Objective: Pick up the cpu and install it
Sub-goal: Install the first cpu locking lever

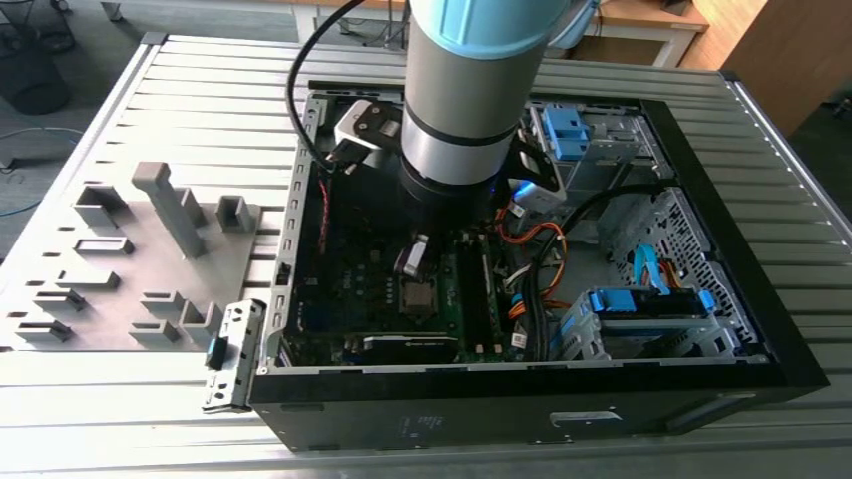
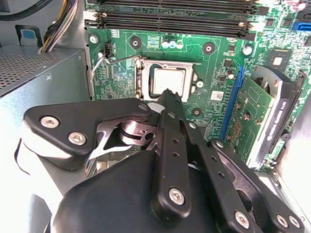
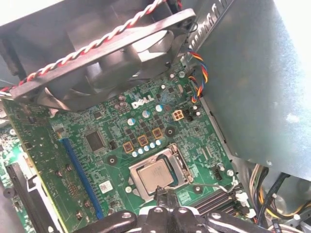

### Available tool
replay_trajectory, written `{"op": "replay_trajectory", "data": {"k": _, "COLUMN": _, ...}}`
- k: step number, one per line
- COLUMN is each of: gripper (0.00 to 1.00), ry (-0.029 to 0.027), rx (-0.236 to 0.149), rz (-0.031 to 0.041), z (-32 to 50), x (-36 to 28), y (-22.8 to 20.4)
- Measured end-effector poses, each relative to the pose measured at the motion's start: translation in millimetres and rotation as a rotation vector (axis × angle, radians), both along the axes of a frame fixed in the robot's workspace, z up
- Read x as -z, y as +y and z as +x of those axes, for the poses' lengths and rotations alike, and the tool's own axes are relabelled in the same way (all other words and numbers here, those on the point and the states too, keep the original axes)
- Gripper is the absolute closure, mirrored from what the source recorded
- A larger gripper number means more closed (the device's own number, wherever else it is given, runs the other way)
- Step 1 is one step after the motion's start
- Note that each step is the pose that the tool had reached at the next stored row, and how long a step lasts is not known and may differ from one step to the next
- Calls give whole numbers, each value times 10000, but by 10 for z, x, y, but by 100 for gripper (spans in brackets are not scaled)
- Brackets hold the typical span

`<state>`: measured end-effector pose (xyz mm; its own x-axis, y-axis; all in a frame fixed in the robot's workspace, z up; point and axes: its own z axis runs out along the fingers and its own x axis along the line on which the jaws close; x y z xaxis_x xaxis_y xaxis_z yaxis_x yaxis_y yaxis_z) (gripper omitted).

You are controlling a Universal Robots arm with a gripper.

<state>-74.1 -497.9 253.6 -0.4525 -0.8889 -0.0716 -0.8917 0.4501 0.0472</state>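
Now the cpu [image 3: 155, 174] lies flat in its socket [image 3: 171, 156] on the green motherboard [image 3: 116, 131] inside the open computer case [image 1: 785, 329]; the claw [image 2: 168, 96], narrowed and holding nothing, hovers just above the cpu.

The cpu [image 3: 154, 175] has a brushed silver metal top with a dull sheen, set in a bright steel socket frame [image 2: 142, 77]. The motherboard [image 3: 146, 131] is glossy green, with a blue plastic slot [image 3: 80, 177]. The pincer [image 2: 167, 97] is matt black metal with shiny screws. The case [image 1: 533, 409] is black outside and bare grey sheet metal inside. The table [image 1: 200, 90] is ribbed, pale aluminium. The fixture blocks [image 1: 160, 215] look matt grey plastic.
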Motion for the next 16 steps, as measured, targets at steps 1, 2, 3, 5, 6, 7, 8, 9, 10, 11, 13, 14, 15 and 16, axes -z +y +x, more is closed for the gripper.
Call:
{"op": "replay_trajectory", "data": {"k": 1, "gripper": 89, "ry": 0, "rx": 2, "rz": 8, "z": -1, "x": 0, "y": 6}}
{"op": "replay_trajectory", "data": {"k": 2, "gripper": 89, "ry": -1, "rx": 2, "rz": 13, "z": -1, "x": 1, "y": 14}}
{"op": "replay_trajectory", "data": {"k": 3, "gripper": 89, "ry": -1, "rx": 2, "rz": 14, "z": 0, "x": 1, "y": 21}}
{"op": "replay_trajectory", "data": {"k": 5, "gripper": 89, "ry": 0, "rx": 1, "rz": 16, "z": 1, "x": 1, "y": 36}}
{"op": "replay_trajectory", "data": {"k": 6, "gripper": 89, "ry": 0, "rx": 1, "rz": 23, "z": 2, "x": 0, "y": 44}}
{"op": "replay_trajectory", "data": {"k": 7, "gripper": 89, "ry": 0, "rx": 1, "rz": 40, "z": 3, "x": 1, "y": 53}}
{"op": "replay_trajectory", "data": {"k": 8, "gripper": 89, "ry": -1, "rx": 1, "rz": 58, "z": 4, "x": 1, "y": 61}}
{"op": "replay_trajectory", "data": {"k": 9, "gripper": 89, "ry": -1, "rx": 1, "rz": 74, "z": 5, "x": 1, "y": 68}}
{"op": "replay_trajectory", "data": {"k": 10, "gripper": 89, "ry": -1, "rx": 1, "rz": 77, "z": 6, "x": 1, "y": 70}}
{"op": "replay_trajectory", "data": {"k": 11, "gripper": 89, "ry": -1, "rx": 1, "rz": 77, "z": 6, "x": 1, "y": 70}}
{"op": "replay_trajectory", "data": {"k": 13, "gripper": 89, "ry": 0, "rx": 1, "rz": 78, "z": 6, "x": 1, "y": 70}}
{"op": "replay_trajectory", "data": {"k": 14, "gripper": 89, "ry": -1, "rx": 2, "rz": 78, "z": 6, "x": -1, "y": 71}}
{"op": "replay_trajectory", "data": {"k": 15, "gripper": 89, "ry": 0, "rx": 1, "rz": 76, "z": 6, "x": -10, "y": 71}}
{"op": "replay_trajectory", "data": {"k": 16, "gripper": 89, "ry": 0, "rx": 2, "rz": 80, "z": 6, "x": -26, "y": 71}}
